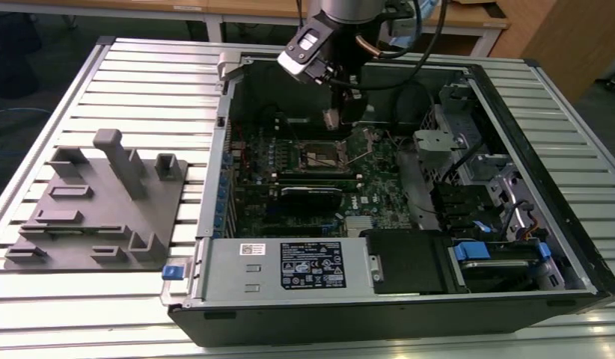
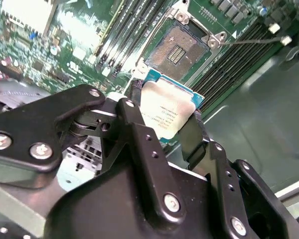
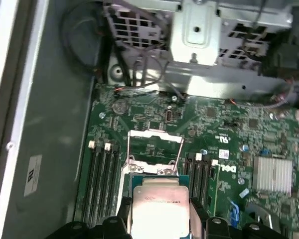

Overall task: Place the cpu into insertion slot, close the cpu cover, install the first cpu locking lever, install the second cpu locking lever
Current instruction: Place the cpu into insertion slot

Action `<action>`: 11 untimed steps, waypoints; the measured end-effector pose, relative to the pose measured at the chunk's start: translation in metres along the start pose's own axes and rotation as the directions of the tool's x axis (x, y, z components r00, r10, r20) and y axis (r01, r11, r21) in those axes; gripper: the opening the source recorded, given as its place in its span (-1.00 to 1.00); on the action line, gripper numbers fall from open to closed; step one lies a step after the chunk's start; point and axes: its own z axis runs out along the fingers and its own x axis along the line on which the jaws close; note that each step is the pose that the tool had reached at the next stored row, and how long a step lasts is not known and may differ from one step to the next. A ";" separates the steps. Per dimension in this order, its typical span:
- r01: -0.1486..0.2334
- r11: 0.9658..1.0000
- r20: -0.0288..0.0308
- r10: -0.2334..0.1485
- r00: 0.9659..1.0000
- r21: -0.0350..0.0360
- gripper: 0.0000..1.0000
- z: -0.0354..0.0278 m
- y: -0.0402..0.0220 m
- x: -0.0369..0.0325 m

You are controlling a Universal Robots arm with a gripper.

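Table (image 1: 148,82) bright; case (image 1: 277,93) interior shadowed; glare washes circuit board (image 2: 72,25) (cpu (image 2: 167,112) top too).

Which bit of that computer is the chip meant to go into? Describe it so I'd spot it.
Look inside the open computer case at the green circuit board on its floor. Under the gripper holding the cpu sits the insertion slot: the one square socket, dark centre and silvery rim, unlike the long black slots beside it.

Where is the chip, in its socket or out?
Out. The gripper holds the chip above the board, and the socket shows its dark centre bare.
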 end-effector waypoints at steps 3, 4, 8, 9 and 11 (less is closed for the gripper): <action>-0.053 0.999 0.005 0.053 0.999 -0.001 0.08 0.0005 -0.0001 0.0000; -0.069 0.998 0.006 0.069 0.998 -0.001 0.08 0.0006 -0.0001 0.0000; -0.092 0.996 0.008 0.092 0.996 -0.001 0.08 0.0007 -0.0004 0.0000; -0.093 0.996 0.005 0.093 0.996 -0.001 0.08 0.0007 -0.0005 0.0000; -0.094 0.996 -0.009 0.094 0.996 -0.001 0.08 0.0008 -0.0008 0.0001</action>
